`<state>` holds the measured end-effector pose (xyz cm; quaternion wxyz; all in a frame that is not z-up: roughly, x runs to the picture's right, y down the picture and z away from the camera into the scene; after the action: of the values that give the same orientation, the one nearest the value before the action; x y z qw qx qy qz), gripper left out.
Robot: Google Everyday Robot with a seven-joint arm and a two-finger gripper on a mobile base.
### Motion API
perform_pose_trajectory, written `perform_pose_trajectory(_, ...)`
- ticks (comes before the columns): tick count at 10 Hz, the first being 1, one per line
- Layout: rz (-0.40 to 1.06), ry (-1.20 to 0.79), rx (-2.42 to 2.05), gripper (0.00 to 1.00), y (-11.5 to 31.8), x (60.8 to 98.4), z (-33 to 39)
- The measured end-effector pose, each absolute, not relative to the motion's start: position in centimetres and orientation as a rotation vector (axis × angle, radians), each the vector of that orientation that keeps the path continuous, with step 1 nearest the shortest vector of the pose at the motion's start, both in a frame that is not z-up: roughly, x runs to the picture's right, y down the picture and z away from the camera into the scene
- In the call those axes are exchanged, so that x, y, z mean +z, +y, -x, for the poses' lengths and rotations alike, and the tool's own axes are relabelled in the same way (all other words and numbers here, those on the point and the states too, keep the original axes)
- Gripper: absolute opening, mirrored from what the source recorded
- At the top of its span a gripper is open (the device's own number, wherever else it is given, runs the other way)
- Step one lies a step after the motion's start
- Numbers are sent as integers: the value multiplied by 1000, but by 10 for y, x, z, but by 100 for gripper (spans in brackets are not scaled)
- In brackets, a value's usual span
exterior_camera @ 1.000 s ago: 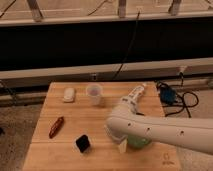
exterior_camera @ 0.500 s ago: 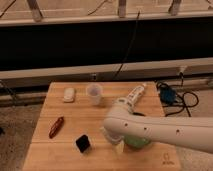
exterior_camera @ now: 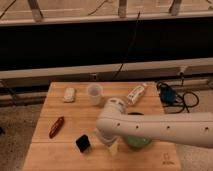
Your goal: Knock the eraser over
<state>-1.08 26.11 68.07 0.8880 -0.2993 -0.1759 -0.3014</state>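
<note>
- Gripper (exterior_camera: 114,148): hangs low over the front of the wooden table (exterior_camera: 45,157), at the end of the white arm (exterior_camera: 160,129) that reaches in from the right. Only a pale tip shows under the arm's rounded end, so I cannot tell whether it is open or closed. It holds nothing that can be seen.
- Green bowl (exterior_camera: 139,142): just right of the gripper and close against it. Most of it is covered by the arm, with only the front rim and wall showing. Contents cannot be told.
- Clear plastic cup (exterior_camera: 94,94): upright, well beyond the gripper and slightly to its left. Contents cannot be told.
- White bottle (exterior_camera: 136,93): lies on its side, beyond the gripper and to its right, apart from the cup.
- Eraser (exterior_camera: 83,143): a small black block on the table, just left of the gripper and level with it. A narrow strip of bare wood separates the two, with no contact.
- Reddish-brown piece (exterior_camera: 56,127): lies farther left of the gripper, past the eraser.
- White lump (exterior_camera: 69,94): beyond and well left of the gripper, near the table's back edge.
- Change since the earlier frames: the arm's end and gripper have moved left, narrowing the gap to the eraser and uncovering more of the bowl. The eraser, cup, bottle, lump and reddish-brown piece have not moved.
</note>
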Motion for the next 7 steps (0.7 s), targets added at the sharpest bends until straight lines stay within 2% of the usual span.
perform_pose_trajectory(7,621,-413,-716,80,265,676,67)
